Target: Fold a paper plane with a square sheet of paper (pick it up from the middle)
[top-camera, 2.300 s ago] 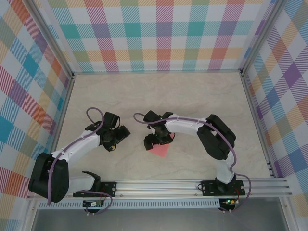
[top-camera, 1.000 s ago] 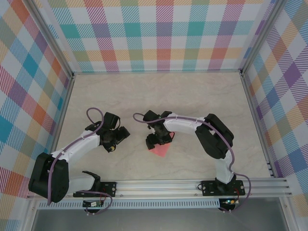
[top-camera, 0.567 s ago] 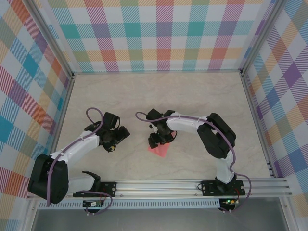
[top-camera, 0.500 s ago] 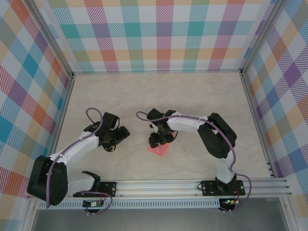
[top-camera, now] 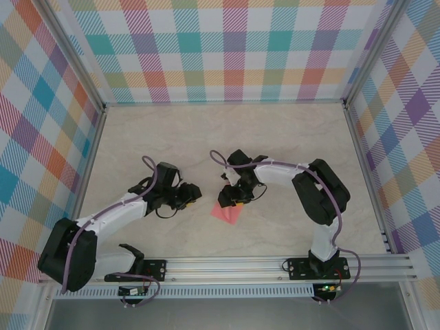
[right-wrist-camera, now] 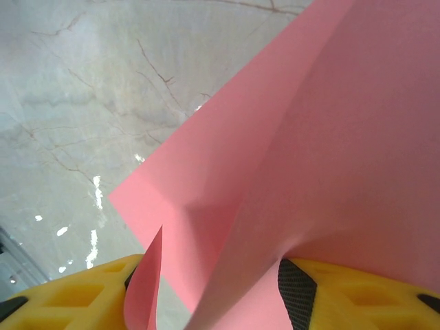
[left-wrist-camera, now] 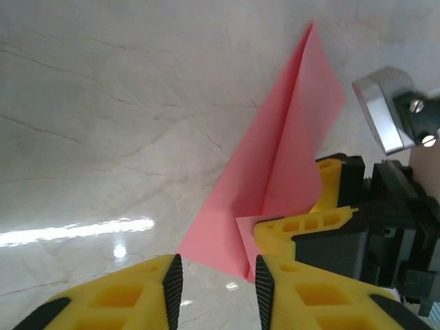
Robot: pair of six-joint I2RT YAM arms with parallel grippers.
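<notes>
Right wrist: pink paper (right-wrist-camera: 323, 137) between fingers (right-wrist-camera: 364, 295)

No legible text, label, brand, number or sign. The square sheet of paper (left-wrist-camera: 289, 137) is plain; the counter (top-camera: 275, 137) shows marble veining only.

Left gripper (top-camera: 192, 196) raised, jaws narrowly apart; right gripper (top-camera: 230, 199) facing it, jaws wider.
</notes>
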